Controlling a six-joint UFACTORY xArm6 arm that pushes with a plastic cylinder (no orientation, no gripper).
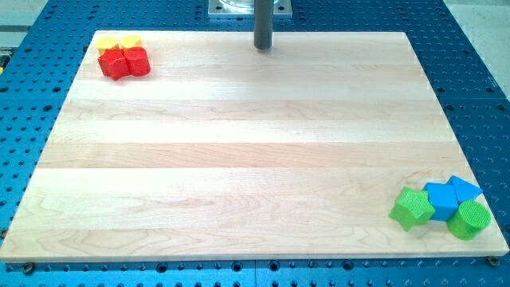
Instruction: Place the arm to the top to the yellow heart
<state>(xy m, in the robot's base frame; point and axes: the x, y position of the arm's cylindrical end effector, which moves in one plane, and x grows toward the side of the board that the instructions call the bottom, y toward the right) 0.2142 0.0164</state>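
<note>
Tip at worktop top edge, heart cluster far left

Rod [263, 24] hangs from the view's top centre; my tip [263, 48] sits just inside the top edge of the worktop [239, 159]. No pincer on this rod, so there is no wide or narrow state to tell.

Yellow heart [129, 42] lies in the top-left corner of the worktop, well apart from the tip and to its left. Second yellow block [107, 47] sits beside it, shape not clear. Just below them, touching: red star [115, 64] and red block [139, 61], packed tight with the yellows.

Bottom-right corner holds a second cluster: green star [412, 209], blue cube [441, 200], blue block [464, 190] behind it, green cylinder [468, 220]. All four pressed together, well apart from the tip.

Blue perforated table [478, 80] surrounds the worktop.
</note>
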